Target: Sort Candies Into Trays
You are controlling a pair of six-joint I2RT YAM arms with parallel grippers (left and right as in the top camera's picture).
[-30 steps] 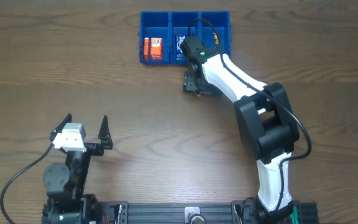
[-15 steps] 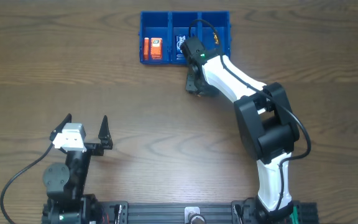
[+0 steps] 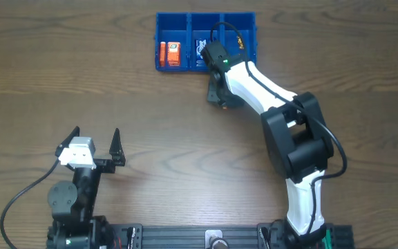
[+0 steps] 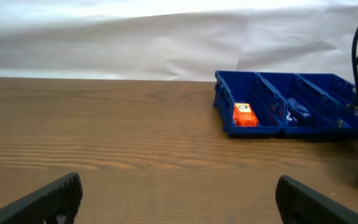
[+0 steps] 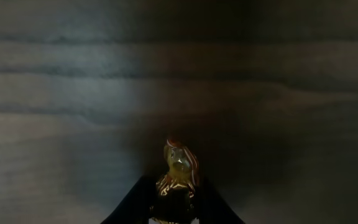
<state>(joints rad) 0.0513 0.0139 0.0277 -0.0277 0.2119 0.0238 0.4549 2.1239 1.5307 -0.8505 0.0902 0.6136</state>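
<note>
- Two arms stand along the bottom edge of the top view. The right arm (image 3: 292, 138) reaches up to the upper middle, and the right gripper (image 3: 218, 95) is just below the blue tray (image 3: 206, 17)
- Low in the middle of the right wrist view, the right gripper's dark fingers are closed on a shiny-wrapped candy (image 5: 178, 169), gold-brown with a reddish tip. The wooden table (image 5: 73, 93) lies behind it; I cannot tell whether the candy touches the wood
- At the top centre of the top view, the blue tray has three compartments side by side. An orange candy (image 3: 171, 53) lies in the left one, and a blue-wrapped candy (image 3: 201, 48) lies in the middle one, right at the edge of the arm
- At the lower left of the top view, the left gripper (image 3: 96, 135) is well apart from the tray, with its fingers spread wide and nothing between them
- In the left wrist view those fingers sit at the two lower corners, and the tray is at the right of the frame
</note>
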